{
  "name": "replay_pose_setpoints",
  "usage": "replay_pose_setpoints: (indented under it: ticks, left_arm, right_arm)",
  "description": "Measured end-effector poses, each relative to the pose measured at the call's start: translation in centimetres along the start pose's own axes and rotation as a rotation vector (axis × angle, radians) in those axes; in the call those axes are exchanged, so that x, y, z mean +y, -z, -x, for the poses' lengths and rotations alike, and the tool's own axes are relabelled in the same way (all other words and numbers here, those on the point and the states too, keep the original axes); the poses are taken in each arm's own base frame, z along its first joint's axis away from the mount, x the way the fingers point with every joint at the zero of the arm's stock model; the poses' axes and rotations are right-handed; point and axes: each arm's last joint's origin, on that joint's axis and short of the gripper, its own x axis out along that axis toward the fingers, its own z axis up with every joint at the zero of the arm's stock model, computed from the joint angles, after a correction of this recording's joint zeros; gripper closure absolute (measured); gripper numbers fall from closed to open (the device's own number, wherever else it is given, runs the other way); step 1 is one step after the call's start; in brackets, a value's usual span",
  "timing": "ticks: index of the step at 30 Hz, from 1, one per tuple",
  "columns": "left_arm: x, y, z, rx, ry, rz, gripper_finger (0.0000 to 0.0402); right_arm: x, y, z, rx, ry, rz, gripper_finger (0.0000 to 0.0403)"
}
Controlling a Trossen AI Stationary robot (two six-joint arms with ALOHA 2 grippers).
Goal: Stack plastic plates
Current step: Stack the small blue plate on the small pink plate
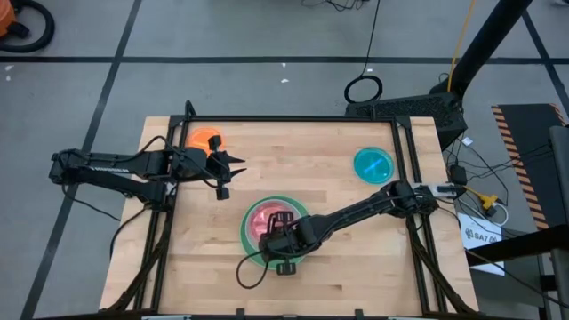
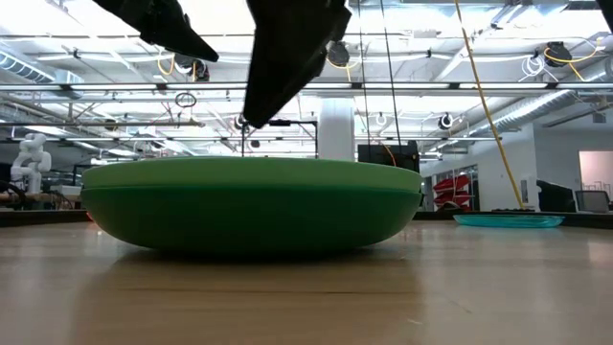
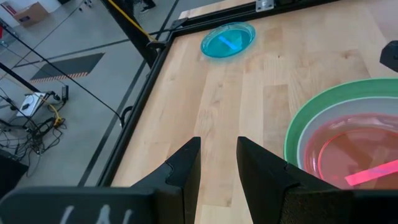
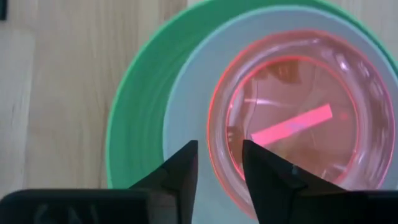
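Three plastic plates lie nested near the table's front middle: a large green one (image 1: 302, 210) (image 4: 134, 124) at the bottom, a pale blue one (image 4: 186, 112) in it, and a red-pink one (image 1: 265, 218) (image 4: 298, 118) on top. My right gripper (image 1: 283, 222) (image 4: 219, 165) hangs open just above this stack, its fingers on either side of the red-pink plate's rim. An orange plate (image 1: 206, 140) lies at the far left and a blue plate (image 1: 373, 164) (image 3: 227, 40) at the far right. My left gripper (image 1: 229, 176) (image 3: 219, 162) waits open above the table's left part.
A black frame (image 1: 293, 118) runs around the wooden table's far edge and sides. Bare wood lies between the stack and the blue plate (image 2: 508, 219). The stack's green plate (image 2: 249, 206) fills the low view, with my right arm above it.
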Motion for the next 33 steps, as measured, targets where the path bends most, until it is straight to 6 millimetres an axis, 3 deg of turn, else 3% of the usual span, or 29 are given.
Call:
replay_pose_setpoints:
  ticks: [6,17,21,27,33]
  left_arm:
    - [0.0,0.0,0.0,0.000,0.000,0.004,0.0291]
    - [0.0,0.1,0.0,0.007,0.001,0.014,0.0291]
    - [0.0,0.1,0.0,0.009,0.002,0.020,0.0291]
    - [-0.1,0.3,0.0,0.026,0.005,0.026,0.0291]
    - [-0.1,0.3,0.0,0.028,0.005,0.027,0.0291]
  right_arm:
    - [-1.1,0.8,1.0,0.082,0.055,-0.007,0.0274]
    - [-5.6,2.0,6.7,0.119,0.256,0.005,0.0277]
    - [-7.1,3.0,7.4,0.071,0.270,0.004,0.0277]
    - [-9.7,6.5,7.2,0.031,0.283,-0.059,0.0277]
    - [-13.8,11.9,7.7,0.027,0.338,-0.348,0.0277]
